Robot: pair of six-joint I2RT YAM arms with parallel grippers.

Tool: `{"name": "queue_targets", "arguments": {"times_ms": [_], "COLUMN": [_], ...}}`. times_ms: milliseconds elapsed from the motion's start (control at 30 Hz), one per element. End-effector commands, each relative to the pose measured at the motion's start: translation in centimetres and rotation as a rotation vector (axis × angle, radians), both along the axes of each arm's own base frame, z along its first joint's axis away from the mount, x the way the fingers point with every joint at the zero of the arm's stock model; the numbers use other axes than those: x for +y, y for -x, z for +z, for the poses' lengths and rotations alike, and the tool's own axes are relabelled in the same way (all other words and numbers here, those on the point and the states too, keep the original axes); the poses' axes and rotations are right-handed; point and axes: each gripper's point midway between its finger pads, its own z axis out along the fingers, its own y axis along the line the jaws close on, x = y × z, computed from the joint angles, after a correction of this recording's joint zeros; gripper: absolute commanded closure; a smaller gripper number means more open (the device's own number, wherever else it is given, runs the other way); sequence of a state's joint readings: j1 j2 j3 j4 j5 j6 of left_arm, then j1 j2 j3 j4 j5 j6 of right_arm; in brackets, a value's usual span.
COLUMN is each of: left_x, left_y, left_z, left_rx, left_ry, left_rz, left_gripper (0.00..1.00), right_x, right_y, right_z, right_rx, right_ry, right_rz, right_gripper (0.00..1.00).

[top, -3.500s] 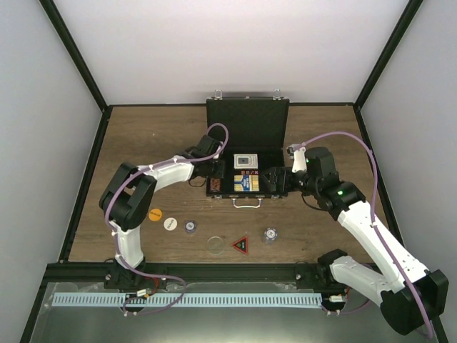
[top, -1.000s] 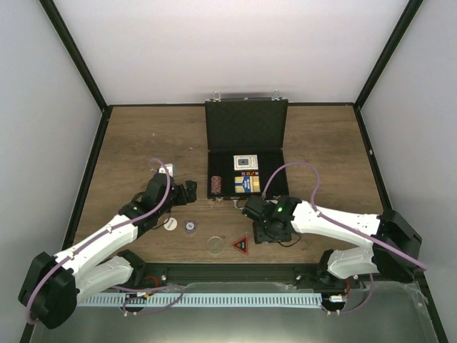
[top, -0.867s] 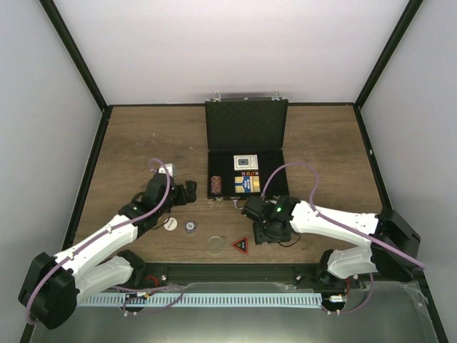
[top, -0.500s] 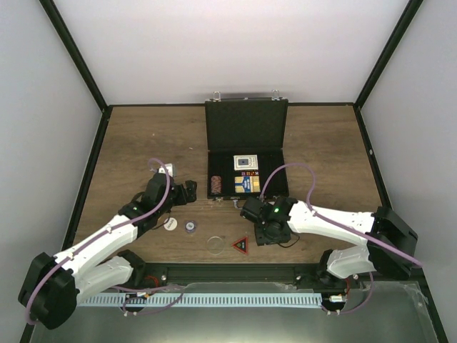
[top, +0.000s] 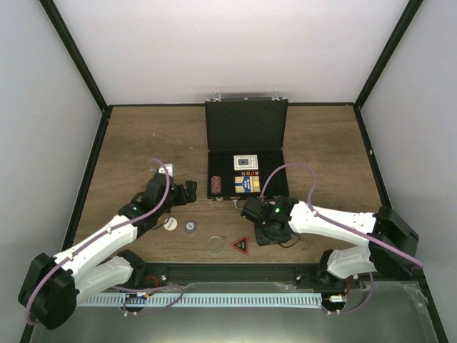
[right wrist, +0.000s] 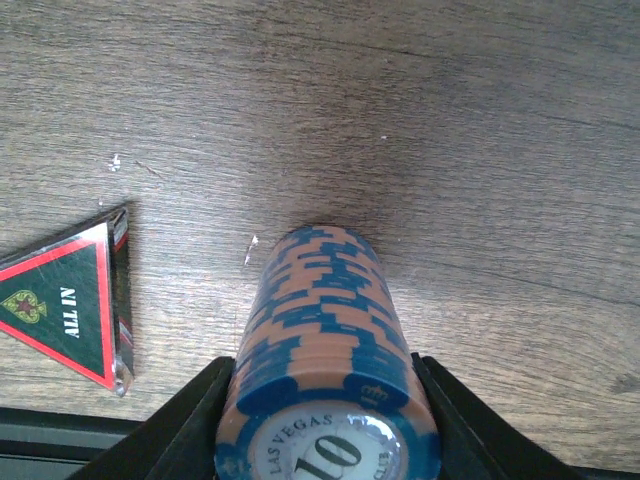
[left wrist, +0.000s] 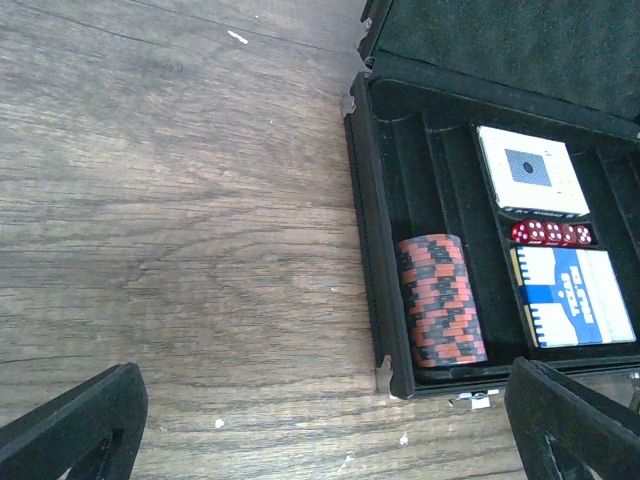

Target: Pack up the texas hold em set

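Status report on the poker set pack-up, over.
Left gripper open, empty, beside open black hinged case. Right gripper shut on blue-and-orange chip stack. Red-edged triangle marker nearby, not touching.

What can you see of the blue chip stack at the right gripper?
The chip stack is a column of blue-and-tan striped chips, plastic-looking; its near face reads LAS VEGAS 10. It points down at the table, between the right gripper's fingers, which press both sides. Whether its far end touches the wood cannot be told.
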State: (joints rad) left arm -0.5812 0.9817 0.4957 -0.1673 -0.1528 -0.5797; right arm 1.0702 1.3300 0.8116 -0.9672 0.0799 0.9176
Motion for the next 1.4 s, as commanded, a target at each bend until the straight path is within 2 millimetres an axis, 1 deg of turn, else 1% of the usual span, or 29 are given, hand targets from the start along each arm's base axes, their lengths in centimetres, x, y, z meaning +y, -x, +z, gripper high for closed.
{"name": "queue_targets", "arguments": {"times_ms": [0,100,200,267,367,467,533,600,667,700,767,833,1000,1133,1200,1367], "left_x": [0.2,-0.1,-1.4,-3.0,-6.1,-8.8,-10.2,-11.2,-12.1,-12.5,-13.1,-13.5,-14.9,-16.3,-16.9,-18.1], "left_y": [-0.3,-0.2,0.2,0.7,2.3,4.6,6.3,8.0,9.5,10.3,11.2,11.6,12.0,12.5,12.6,13.1], "left_z": [1.7,3.1,4.5,5.5,7.0,8.1,8.7,9.3,9.6,9.5,9.4,8.9,7.5,7.6,7.8,7.9], "left_rx": [-0.052,-0.103,-0.144,-0.170,-0.194,-0.191,-0.193,-0.194,-0.194,-0.194,-0.199,-0.194,-0.178,-0.197,-0.211,-0.218], "left_ry": [0.017,0.033,0.050,0.072,0.138,0.216,0.254,0.283,0.298,0.296,0.276,0.245,0.164,0.128,0.122,0.104], "left_rz": [0.004,-0.027,-0.116,-0.224,-0.431,-0.610,-0.707,-0.786,-0.849,-0.878,-0.904,-0.920,-0.953,-0.993,-1.009,-1.051], "left_gripper": [0.00,0.00,0.00,0.00,0.04,0.08,0.09,0.09,0.09,0.09,0.08,0.07,0.05,0.06,0.09,0.22], "right_x": [0.9,1.6,2.3,2.9,4.0,5.0,5.8,6.6,7.6,8.1,8.9,9.3,9.4,9.4,9.4,9.5], "right_y": [-0.8,-1.2,-2.4,-3.7,-5.9,-7.3,-7.8,-7.8,-7.4,-6.9,-6.0,-5.2,-4.6,-4.0,-3.6,-3.2], "right_z": [2.3,3.2,4.4,5.6,7.8,9.9,11.4,12.9,14.8,15.4,16.5,17.2,18.0,18.4,18.1,17.6], "right_rx": [-0.062,-0.089,-0.118,-0.134,-0.157,-0.148,-0.138,-0.123,-0.101,-0.082,-0.043,0.001,0.015,0.029,0.042,0.064], "right_ry": [-0.058,-0.102,-0.157,-0.225,-0.366,-0.523,-0.622,-0.717,-0.833,-0.875,-0.957,-1.009,-1.043,-1.056,-1.054,-1.046], "right_rz": [0.006,0.030,0.054,0.075,0.124,0.182,0.227,0.267,0.313,0.332,0.374,0.392,0.396,0.409,0.413,0.425], "right_gripper": [0.70,0.72,0.74,0.74,0.74,0.74,0.75,0.75,0.75,0.75,0.76,0.75,0.76,0.76,0.76,0.76]}}
